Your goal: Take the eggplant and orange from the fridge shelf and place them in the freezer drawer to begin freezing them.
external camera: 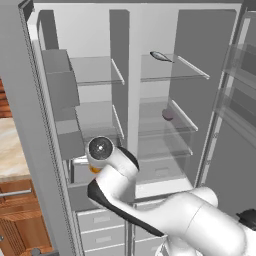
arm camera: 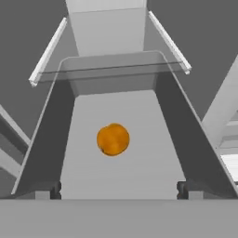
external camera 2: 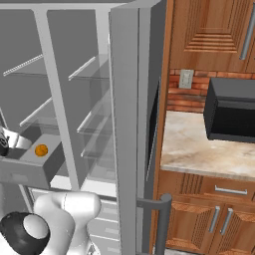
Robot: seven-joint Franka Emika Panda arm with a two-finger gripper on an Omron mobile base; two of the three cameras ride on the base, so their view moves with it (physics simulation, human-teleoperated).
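Looking from left to right, we find the drawer (external camera 2: 30, 172) pulled out at the fridge's lower left, with the orange (arm camera: 113, 139) lying loose on its grey floor; the right base view shows that orange sitting inside the open box. Our gripper (arm camera: 121, 189) hangs just above it, and in the hand view the two finger tips stand wide apart at either side, holding nothing, the orange well clear between and beyond them. So we judge the first half done: the orange is in the drawer and let go.

Moving right across the left base view, the arm (external camera: 150, 210) bends in front of the lower compartments, and further right the eggplant (external camera: 168, 115) rests on a glass shelf (external camera: 182, 117) in the right-hand column, untouched. Above it, on the top shelf, lies a slim silvery pointed object (external camera: 161, 56), which is no part of our job.

What remains, as we see it, is to fetch the eggplant and bring it to the drawer.
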